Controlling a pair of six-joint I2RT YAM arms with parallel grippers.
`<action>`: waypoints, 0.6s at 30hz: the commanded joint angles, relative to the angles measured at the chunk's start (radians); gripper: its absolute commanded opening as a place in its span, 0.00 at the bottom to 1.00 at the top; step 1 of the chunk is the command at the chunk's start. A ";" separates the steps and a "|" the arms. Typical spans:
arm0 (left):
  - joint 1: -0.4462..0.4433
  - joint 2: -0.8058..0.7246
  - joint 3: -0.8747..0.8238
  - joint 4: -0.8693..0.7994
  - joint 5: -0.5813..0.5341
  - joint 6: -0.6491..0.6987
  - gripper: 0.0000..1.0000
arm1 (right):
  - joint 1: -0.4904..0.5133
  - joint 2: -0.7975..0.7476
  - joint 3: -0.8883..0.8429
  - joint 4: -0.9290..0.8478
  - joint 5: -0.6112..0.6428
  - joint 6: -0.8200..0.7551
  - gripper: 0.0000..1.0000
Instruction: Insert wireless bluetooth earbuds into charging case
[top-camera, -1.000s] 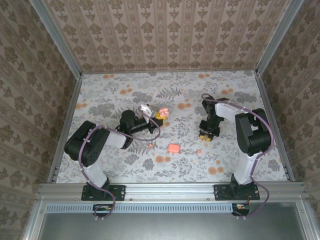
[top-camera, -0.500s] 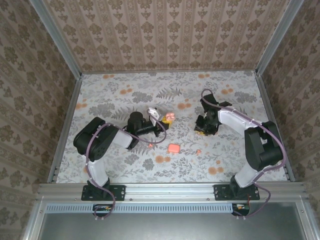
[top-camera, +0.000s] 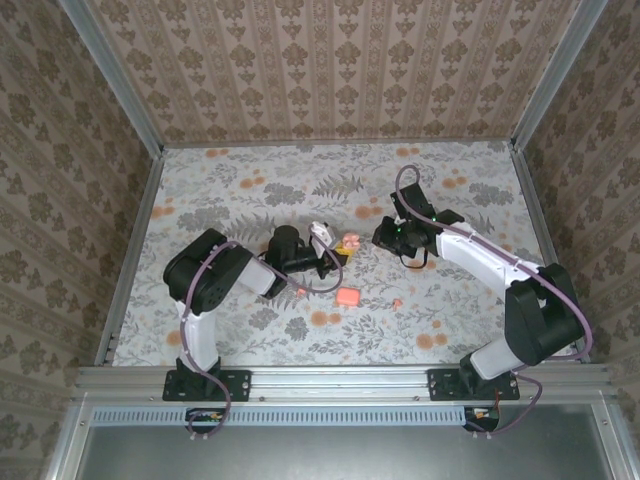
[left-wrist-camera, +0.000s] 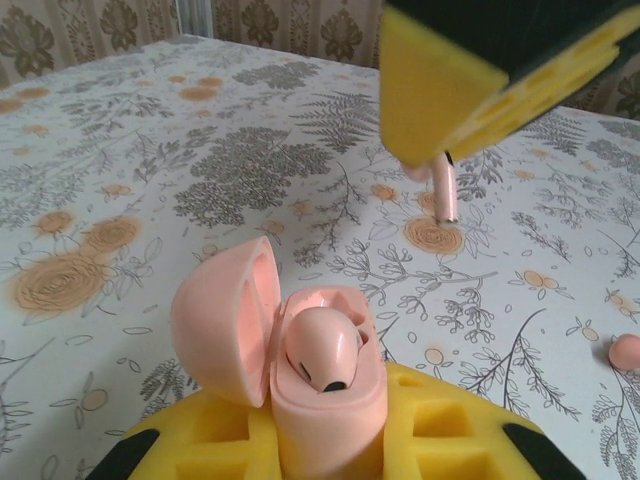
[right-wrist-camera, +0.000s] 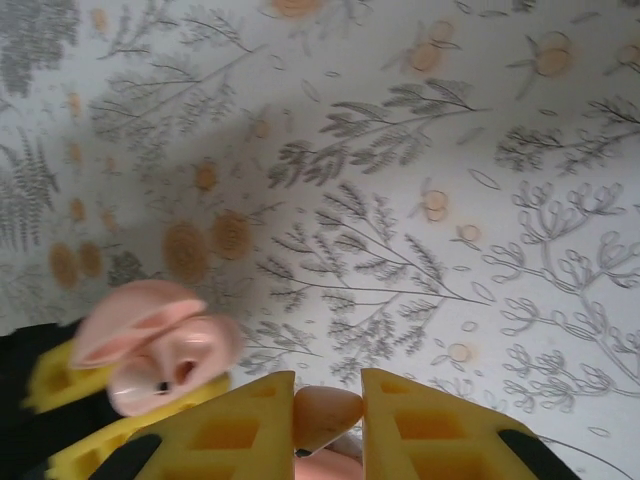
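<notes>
Since my right pincer (right-wrist-camera: 328, 388) is closed on the second earbud (right-wrist-camera: 325, 412), nipping only its rounded head between the yellow pads while the stem hangs free, my worry is the angle. If that stem meets the pocket rim off-line, I judge the bud could twist in the pads or pop out onto the table (top-camera: 250, 190). A hard push might also skew the case in the other grip, or catch the lid and tip it shut.

The left pincer (left-wrist-camera: 325, 440) is clamped on the charging case (left-wrist-camera: 300, 400) from both sides, with the lid swung open to the left. The seated earbud (left-wrist-camera: 322, 352) fills one pocket, and the pocket beyond it looks empty.

From above, the case sits mid-table with the right pincer just to its right — near, not touching.
</notes>
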 joint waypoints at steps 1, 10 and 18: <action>-0.008 0.017 0.034 -0.007 0.015 0.031 0.12 | 0.025 -0.021 -0.013 0.070 0.036 0.022 0.20; -0.008 0.019 0.052 -0.025 0.045 0.029 0.12 | 0.071 0.018 0.027 0.097 0.051 0.000 0.20; -0.009 0.009 0.054 -0.026 0.050 0.025 0.12 | 0.091 0.023 0.047 0.101 0.107 -0.018 0.20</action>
